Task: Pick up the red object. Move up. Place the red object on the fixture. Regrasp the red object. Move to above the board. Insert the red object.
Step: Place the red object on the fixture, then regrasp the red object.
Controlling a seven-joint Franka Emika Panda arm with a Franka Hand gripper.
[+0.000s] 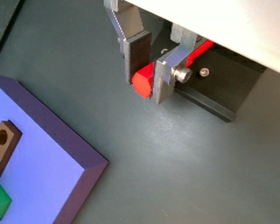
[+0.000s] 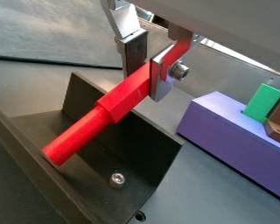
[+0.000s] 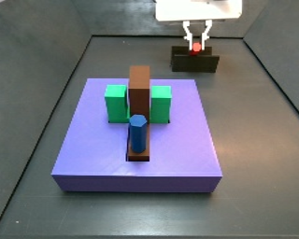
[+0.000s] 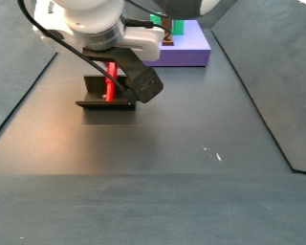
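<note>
The red object (image 2: 94, 121) is a long red peg that leans on the dark fixture (image 2: 143, 168), its lower end on the base plate and its upper part over the raised back edge. My gripper (image 2: 149, 83) is shut on the peg's upper end, one finger on each side. Its hexagonal red end shows between the fingers in a wrist view (image 1: 143, 82). In both side views the gripper (image 3: 194, 42) (image 4: 112, 77) hangs tilted over the fixture (image 3: 193, 62) (image 4: 107, 102). The purple board (image 3: 102, 149) lies apart from it.
The board (image 1: 49, 149) carries green blocks (image 3: 116, 103), a long brown bar (image 3: 139, 93) and a blue upright peg (image 3: 137, 133). Dark walls bound the grey floor (image 4: 156, 172). The arm's dark link (image 4: 142, 81) hangs close beside the fixture.
</note>
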